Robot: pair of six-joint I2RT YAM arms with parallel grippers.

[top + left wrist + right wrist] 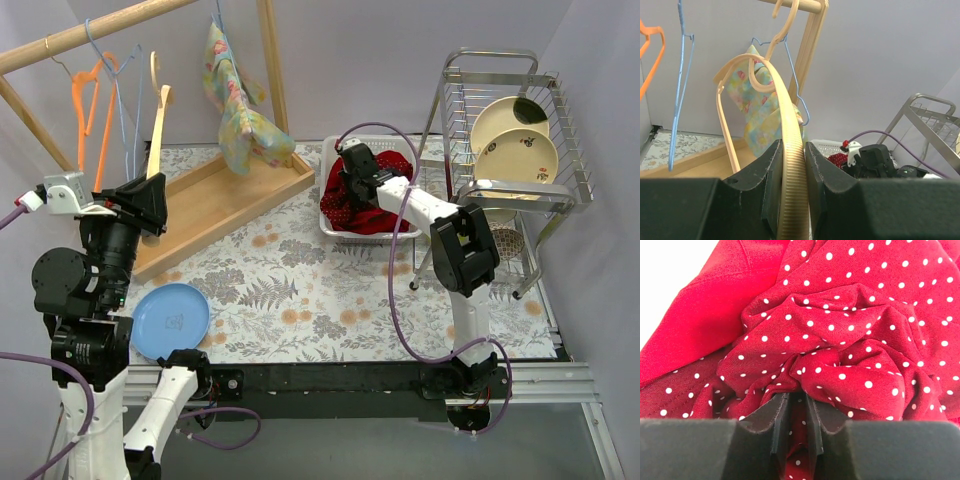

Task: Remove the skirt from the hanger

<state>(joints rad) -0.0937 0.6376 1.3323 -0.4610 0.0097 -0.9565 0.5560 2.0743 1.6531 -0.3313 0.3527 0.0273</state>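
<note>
Skirt (pixel 850 335): red, white polka dots. Basket (pixel 329 160): white. Plate (pixel 170 318), 7 o'clock: blue. At 10 o'clock: orange hanger (pixel 655 60), tan hanger (pixel 790 150). Tablecloth (pixel 300 290): pale, fern-and-flower print.

Light: bright, even and diffuse in all three views, with no single source evident.
Shadows: soft and faint on the patterned table (pixel 300 290).
Glare: mild sheen on the metal dish rack (pixel 520 190).
Left wrist view: left gripper (pixel 792 147) fingers (pixel 760 180) dark, with little surface detail. Hanger (pixel 788 110) ribbing between them sharp; far wall smooth.
Right wrist view: red dotted fabric (pixel 850 340) crisp ahead of the right gripper (pixel 796 400). Up and left of it, a blown-out white corner.
</note>
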